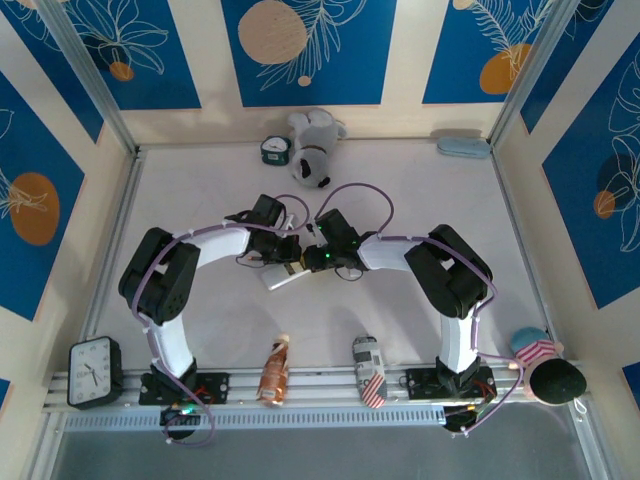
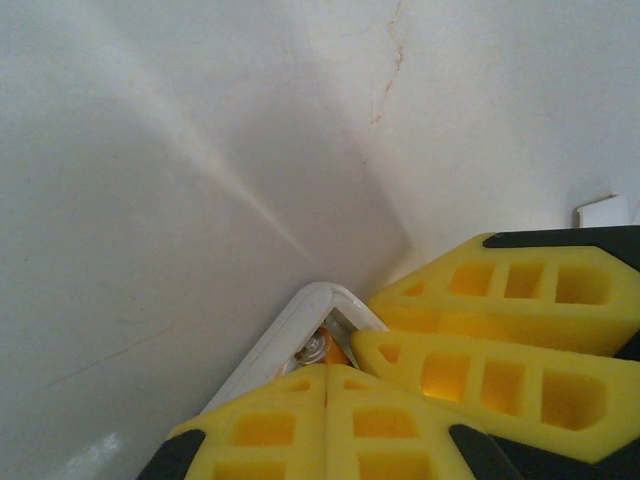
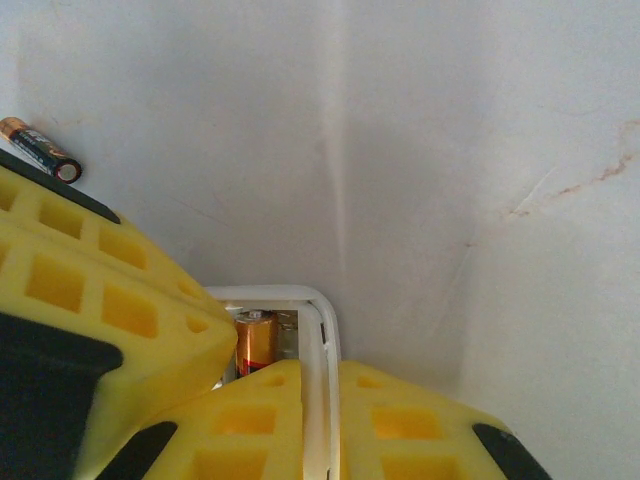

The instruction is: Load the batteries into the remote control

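Left gripper [image 2: 327,380] has its yellow fingers pressed flat together with nothing visible between them, tips down at the open end of the remote control [image 2: 290,335]. Right gripper [image 3: 320,385] is clamped on the remote's thin white side wall, one finger inside the battery bay and one outside. In the overhead view both arms meet at the middle of the table [image 1: 200,200], over the white remote.

A seated battery [image 3: 255,342] lies in the bay, coppery end up, next to a metal contact. A loose battery [image 3: 40,150] lies on the table well apart from the remote. A small white cover piece [image 2: 605,210] lies flat near the grippers.

The table is matte white, marked with faint creases and a thin reddish-brown line [image 3: 590,175]. Cream walls with blue panels [image 1: 300,50], printed with white leaves and orange discs, close it in on three sides, with metal posts at the far corners. A ribbed metal rail [image 1: 320,385] runs along the near edge.

At the far edge sit a small clock [image 1: 273,150], a plush toy [image 1: 313,148] and a pale blue case [image 1: 463,147]. Near the rail are an alarm clock [image 1: 93,370], an orange bottle [image 1: 273,372], a can [image 1: 368,370], a striped cup [image 1: 535,348] and a black round object [image 1: 556,381].
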`<state>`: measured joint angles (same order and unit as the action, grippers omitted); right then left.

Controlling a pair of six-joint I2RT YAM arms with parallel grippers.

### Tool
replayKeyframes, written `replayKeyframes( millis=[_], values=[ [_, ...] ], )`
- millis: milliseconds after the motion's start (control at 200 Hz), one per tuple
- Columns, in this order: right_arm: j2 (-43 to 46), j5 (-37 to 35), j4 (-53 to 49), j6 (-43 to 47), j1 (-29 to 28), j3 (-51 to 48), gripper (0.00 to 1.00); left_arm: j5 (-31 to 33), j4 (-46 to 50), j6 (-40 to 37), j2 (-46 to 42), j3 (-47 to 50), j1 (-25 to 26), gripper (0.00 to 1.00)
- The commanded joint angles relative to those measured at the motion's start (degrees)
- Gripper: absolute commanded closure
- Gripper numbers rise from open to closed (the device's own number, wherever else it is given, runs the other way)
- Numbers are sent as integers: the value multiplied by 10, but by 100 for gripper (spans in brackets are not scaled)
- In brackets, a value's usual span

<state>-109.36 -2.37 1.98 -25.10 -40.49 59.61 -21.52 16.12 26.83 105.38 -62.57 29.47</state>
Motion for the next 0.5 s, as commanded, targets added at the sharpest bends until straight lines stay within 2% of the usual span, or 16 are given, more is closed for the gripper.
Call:
replayKeyframes(
  millis=[0,215,495],
  values=[
    [-14,-2,-14,0,-4,-7,85,1,80,-7,-4,2,16,98],
    [-15,1,-14,-2,-4,-6,85,27,89,-10,-54,-16,0,91],
    [-15,2,-14,-1,-6,-7,85,11,49,-3,-13,-44,-6,82]
  ],
)
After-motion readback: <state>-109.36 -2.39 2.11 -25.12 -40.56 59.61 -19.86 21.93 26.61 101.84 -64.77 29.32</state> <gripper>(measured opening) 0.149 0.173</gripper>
